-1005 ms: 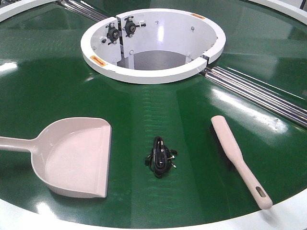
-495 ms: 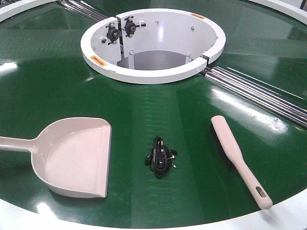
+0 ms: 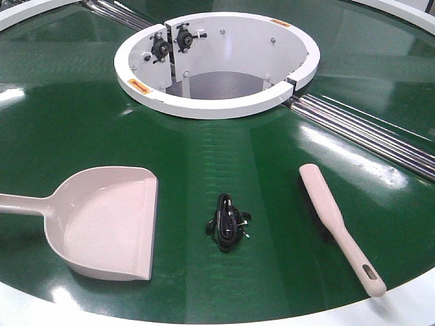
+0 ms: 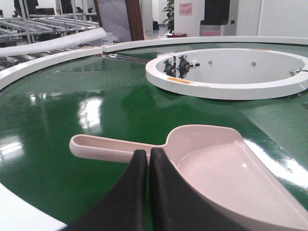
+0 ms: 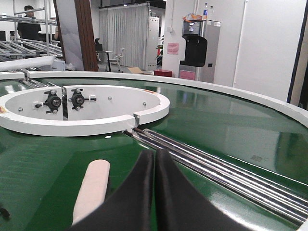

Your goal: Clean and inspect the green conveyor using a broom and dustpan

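Note:
The green conveyor (image 3: 81, 129) fills the front view, with its white central ring (image 3: 217, 102) at the back. On its near left lies the beige-pink dustpan (image 3: 109, 221), handle pointing left. The beige broom (image 3: 333, 221) lies at the near right, handle end toward the rim. Neither gripper shows in the front view. In the left wrist view my left gripper (image 4: 148, 154) is shut and empty, just short of the dustpan (image 4: 226, 163) handle. Seen from the right wrist, my right gripper (image 5: 155, 155) is shut and empty, with the broom (image 5: 92, 190) low to its left.
A small tangle of black cable (image 3: 228, 223) lies on the belt between dustpan and broom. Steel rollers (image 3: 367, 132) run from the ring toward the right. The white outer rim (image 3: 408, 305) borders the near edge. Racks and a cabinet (image 5: 199, 50) stand beyond the conveyor.

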